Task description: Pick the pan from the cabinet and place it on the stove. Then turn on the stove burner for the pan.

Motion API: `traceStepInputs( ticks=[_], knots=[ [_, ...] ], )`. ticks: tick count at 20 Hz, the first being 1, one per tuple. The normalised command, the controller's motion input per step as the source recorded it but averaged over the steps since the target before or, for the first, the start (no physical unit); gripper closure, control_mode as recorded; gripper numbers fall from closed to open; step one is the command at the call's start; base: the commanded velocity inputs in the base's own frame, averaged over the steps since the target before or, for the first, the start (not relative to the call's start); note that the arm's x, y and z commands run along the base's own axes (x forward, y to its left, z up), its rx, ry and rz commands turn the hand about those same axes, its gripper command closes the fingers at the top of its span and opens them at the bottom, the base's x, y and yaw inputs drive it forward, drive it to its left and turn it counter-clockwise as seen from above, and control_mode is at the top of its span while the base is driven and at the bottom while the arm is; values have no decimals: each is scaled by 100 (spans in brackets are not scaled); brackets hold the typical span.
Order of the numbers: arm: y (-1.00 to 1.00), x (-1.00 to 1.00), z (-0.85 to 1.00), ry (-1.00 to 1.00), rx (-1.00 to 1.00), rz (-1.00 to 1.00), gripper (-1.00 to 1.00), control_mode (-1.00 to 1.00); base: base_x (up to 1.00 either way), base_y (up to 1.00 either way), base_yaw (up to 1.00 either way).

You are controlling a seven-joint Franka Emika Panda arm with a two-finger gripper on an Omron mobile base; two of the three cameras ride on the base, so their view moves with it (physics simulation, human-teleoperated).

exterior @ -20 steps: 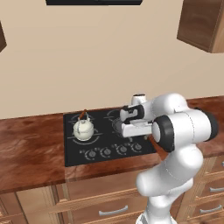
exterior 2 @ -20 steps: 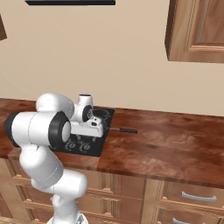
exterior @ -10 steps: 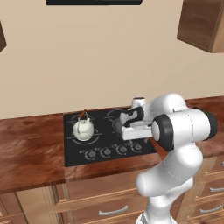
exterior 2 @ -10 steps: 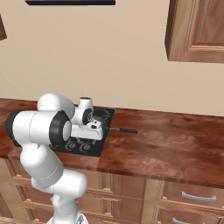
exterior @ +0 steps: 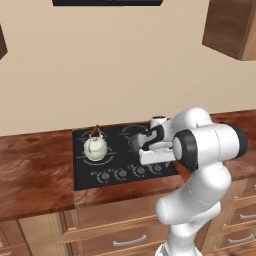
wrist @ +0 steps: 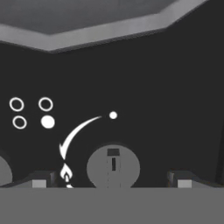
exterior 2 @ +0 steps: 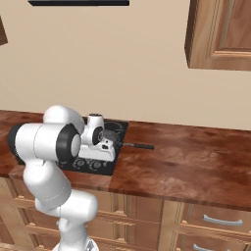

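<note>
The pan (exterior 2: pixel 109 139) sits on the right front of the black stove (exterior: pixel 82 172), and my arm hides most of it. Its thin black handle (exterior 2: pixel 139 145) sticks out over the counter. In the hand view the pan's grey wall (wrist: pixel 87 26) runs across the top. My gripper (wrist: pixel 111 181) is open, low over the stove's front edge, with a round knob (wrist: pixel 113 165) between its fingertips (wrist: pixel 39 183), apart from both. A flame mark and arc are printed beside the knob. The hand (exterior: pixel 154 155) hangs over the knob row. The cabinet (exterior 2: pixel 220 34) is up on the wall at the right.
A small white kettle (exterior: pixel 95 148) stands on the stove's left front burner. More knobs (exterior: pixel 112 174) line the stove's front. Brown wooden counter (exterior 2: pixel 196 166) runs to both sides, with drawers (exterior 2: pixel 215 220) beneath. A dark hood (exterior: pixel 107 2) hangs above.
The hand has come down slightly toward the stove's knob row. The pan and the kettle have stayed where they were, and the jaws remain wide.
</note>
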Motion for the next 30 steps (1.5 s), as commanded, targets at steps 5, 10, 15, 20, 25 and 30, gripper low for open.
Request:
traceStepInputs(
  ticks=[5,10,15,20,25,30],
  knots=[
    [0,0,-17,0,0,0,-100,-100,0,0,0],
    [0,0,-17,0,0,0,-100,-100,0,0,0],
    [1,-2,-17,0,0,0,100,-100,0,0,0],
    [2,0,-4,0,0,0,100,-100,0,0,0],
    [0,0,-3,0,0,0,100,-100,0,0,0],
    [0,-1,-16,-10,0,12,100,-100,0,0,0]
  ],
)
